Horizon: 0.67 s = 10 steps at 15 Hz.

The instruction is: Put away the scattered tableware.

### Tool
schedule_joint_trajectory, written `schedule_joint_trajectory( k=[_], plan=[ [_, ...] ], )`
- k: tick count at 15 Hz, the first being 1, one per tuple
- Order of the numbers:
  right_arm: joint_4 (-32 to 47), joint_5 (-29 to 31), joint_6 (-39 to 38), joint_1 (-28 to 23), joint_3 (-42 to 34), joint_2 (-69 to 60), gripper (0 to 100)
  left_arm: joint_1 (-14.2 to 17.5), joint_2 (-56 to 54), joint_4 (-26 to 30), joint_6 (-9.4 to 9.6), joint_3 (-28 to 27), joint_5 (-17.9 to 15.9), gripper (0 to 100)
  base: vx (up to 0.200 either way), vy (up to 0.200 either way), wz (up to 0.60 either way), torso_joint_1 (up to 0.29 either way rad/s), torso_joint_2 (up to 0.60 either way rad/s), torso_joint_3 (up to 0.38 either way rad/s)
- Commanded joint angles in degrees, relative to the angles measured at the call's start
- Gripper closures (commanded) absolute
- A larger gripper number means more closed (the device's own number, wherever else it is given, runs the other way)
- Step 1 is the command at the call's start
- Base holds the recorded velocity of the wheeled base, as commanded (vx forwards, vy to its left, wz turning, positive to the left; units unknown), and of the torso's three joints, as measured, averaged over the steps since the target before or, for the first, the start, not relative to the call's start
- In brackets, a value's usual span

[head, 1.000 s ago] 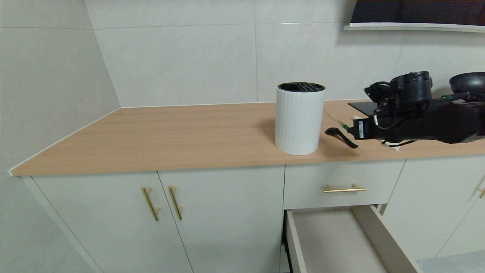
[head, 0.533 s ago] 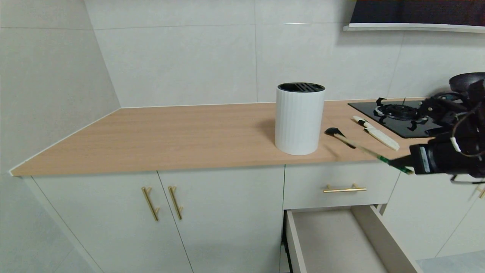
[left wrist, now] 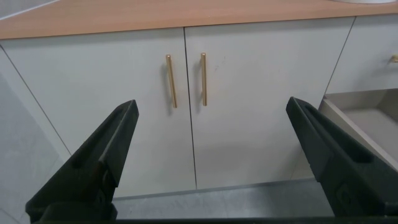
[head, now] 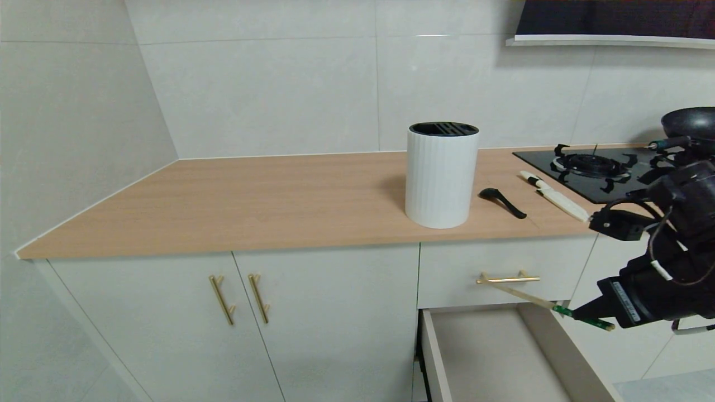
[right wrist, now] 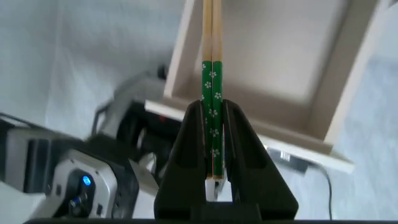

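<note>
My right gripper [head: 586, 315] is shut on a pair of chopsticks [head: 525, 297] with green flowered ends, held low in front of the cabinet, tips pointing left over the open drawer [head: 491, 357]. In the right wrist view the chopsticks [right wrist: 212, 74] run from the gripper [right wrist: 212, 146] out above the drawer [right wrist: 283, 56]. A black spoon [head: 501, 200] and a cream-handled knife [head: 554, 196] lie on the wooden counter [head: 268, 201] right of the white ribbed holder [head: 441, 174]. My left gripper [left wrist: 214, 155] is open, low before the cabinet doors [left wrist: 186, 93].
A gas hob [head: 592, 167] with a dark pan [head: 690, 120] sits at the counter's right end. A shut drawer with a gold handle [head: 508, 277] is above the open one. Tiled walls close the back and left.
My right arm lifted the chopsticks off the counter beside the spoon, swung right and came down in front of the cabinet to the open drawer. The spoon and knife stayed put.
</note>
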State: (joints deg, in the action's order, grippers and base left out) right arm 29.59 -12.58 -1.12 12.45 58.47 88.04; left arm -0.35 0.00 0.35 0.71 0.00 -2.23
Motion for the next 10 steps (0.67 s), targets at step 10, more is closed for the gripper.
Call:
schedule_joint_trajectory(
  k=[10],
  plan=[
    [-2.25, 0.72, 0.33, 1.09, 0.07, 14.97, 100, 0.00, 0.00, 0.00, 0.08, 0.00, 0.03, 0, 0.000, 0.000, 0.00, -0.056, 0.14, 0.083]
  ],
)
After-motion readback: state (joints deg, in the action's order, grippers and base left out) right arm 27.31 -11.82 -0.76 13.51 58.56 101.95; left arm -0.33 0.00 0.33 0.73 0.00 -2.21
